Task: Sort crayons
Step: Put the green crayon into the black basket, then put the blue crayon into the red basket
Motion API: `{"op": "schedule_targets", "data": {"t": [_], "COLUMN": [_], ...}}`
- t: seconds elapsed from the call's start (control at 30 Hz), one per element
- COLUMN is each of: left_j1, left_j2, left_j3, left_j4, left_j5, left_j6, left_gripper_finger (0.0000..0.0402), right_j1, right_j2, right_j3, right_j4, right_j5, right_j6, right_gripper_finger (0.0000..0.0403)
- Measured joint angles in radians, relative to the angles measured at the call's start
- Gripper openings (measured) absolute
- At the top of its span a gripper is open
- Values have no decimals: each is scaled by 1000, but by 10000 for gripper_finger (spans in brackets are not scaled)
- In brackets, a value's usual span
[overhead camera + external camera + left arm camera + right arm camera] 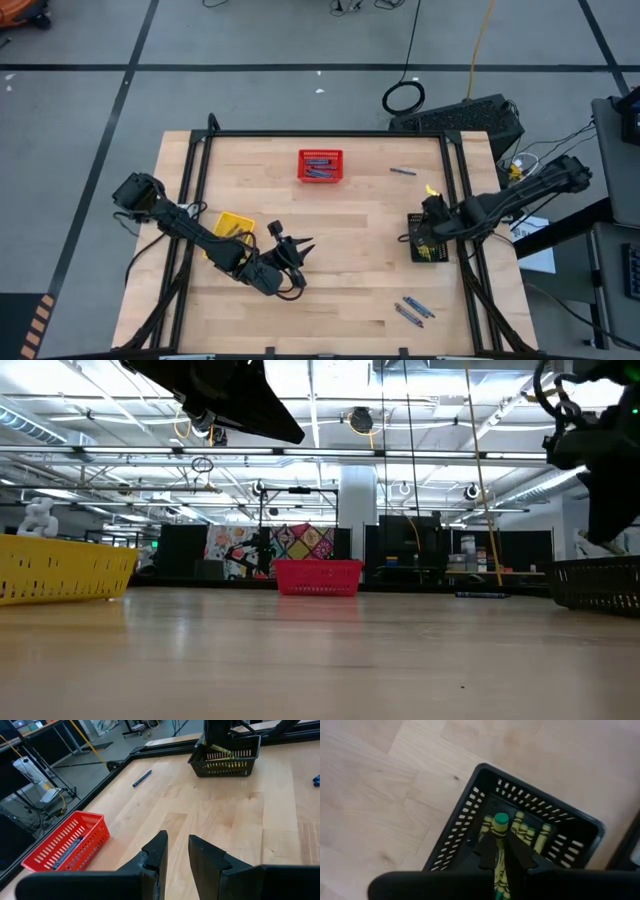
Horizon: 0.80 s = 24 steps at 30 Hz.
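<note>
My right gripper (501,845) hangs over the black mesh basket (470,805) at the table's right side, shut on a yellow-green crayon (500,820). Several more yellow-green crayons (530,832) lie on the basket's floor. My left gripper (177,845) is open with nothing between its fingers, above the bare table beside the yellow basket (235,226). The red basket (320,165) at the far middle holds blue crayons (67,852). A dark crayon (403,171) lies flat at the far right, and two blue crayons (412,310) lie at the near right. My right gripper pinches the yellow-green crayon between its two fingers (520,852), coming from above and pointing steeply down. The crayon runs along the fingers. Its green end (500,818) sticks out past the fingertips, clear above the crayons in the black basket.
A black metal frame (330,133) runs along the table's edges. Bare wood lies in the middle of the table between the baskets (360,240). Cables and a dark box (470,115) lie on the floor beyond the far right corner.
</note>
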<state>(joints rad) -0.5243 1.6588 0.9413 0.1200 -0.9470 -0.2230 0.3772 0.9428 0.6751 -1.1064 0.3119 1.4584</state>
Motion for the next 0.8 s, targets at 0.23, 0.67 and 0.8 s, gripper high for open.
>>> {"op": "schedule_targets", "data": {"t": [0.23, 0.67, 0.8], "left_j1": [0, 0, 0], "left_j2": [0, 0, 0], "left_j3": [0, 0, 0], "left_j4": [0, 1, 2], "left_j5": [0, 0, 0], "left_j6": [-1, -6, -6], "left_gripper_finger": [82, 82, 82], "right_j1": [0, 0, 23], "right_j2": [0, 0, 3], "right_j3": [-74, -39, 60], "right_j4": [87, 70, 104], "right_j5": [2, -6, 8], "right_j6": [1, -152, -265], "right_gripper_finger": [20, 126, 131]}}
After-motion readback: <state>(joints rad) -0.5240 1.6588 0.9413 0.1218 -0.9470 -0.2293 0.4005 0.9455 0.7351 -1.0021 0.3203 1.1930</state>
